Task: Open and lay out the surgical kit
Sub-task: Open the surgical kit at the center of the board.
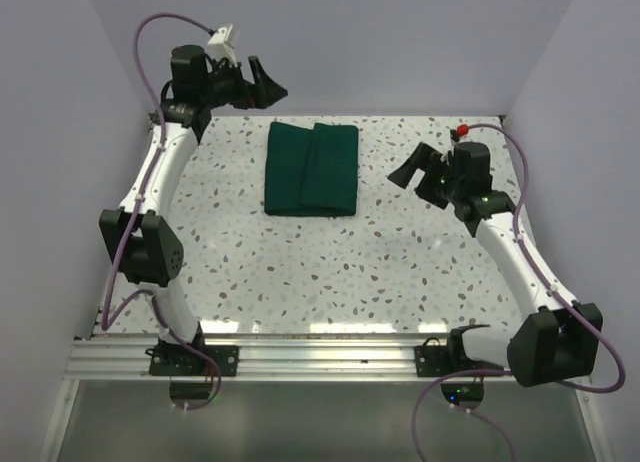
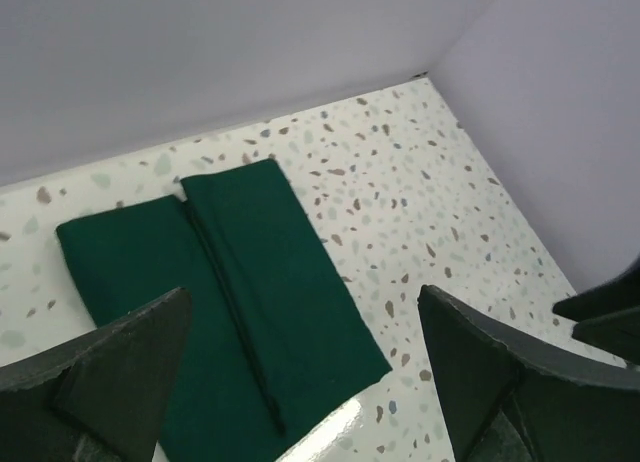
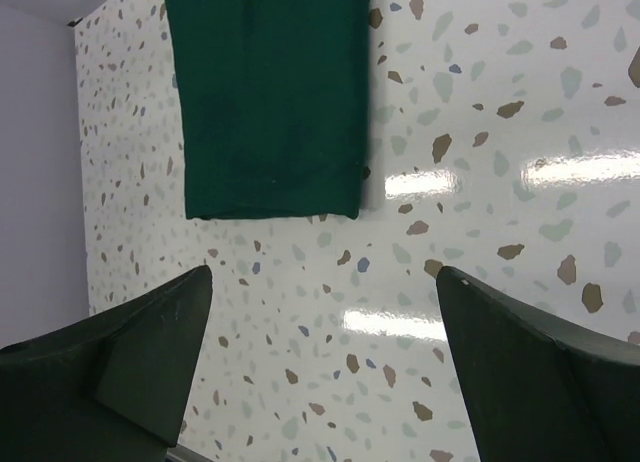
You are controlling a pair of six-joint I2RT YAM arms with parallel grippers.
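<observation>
Both released, the left end effector [image 1: 270, 84] and right end effector [image 1: 409, 166] should each pinch only one top flap of the green cloth [image 1: 312, 169].

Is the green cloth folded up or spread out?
Folded. The dark green cloth wrap lies as a closed rectangle on the speckled table, one flap overlapping down its middle; nothing inside shows.

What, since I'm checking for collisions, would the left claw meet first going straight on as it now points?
Most likely the grey wall beyond the table, as the open left claw points nearly level, well above the folded dark green cloth wrap; depth is unclear.
</observation>
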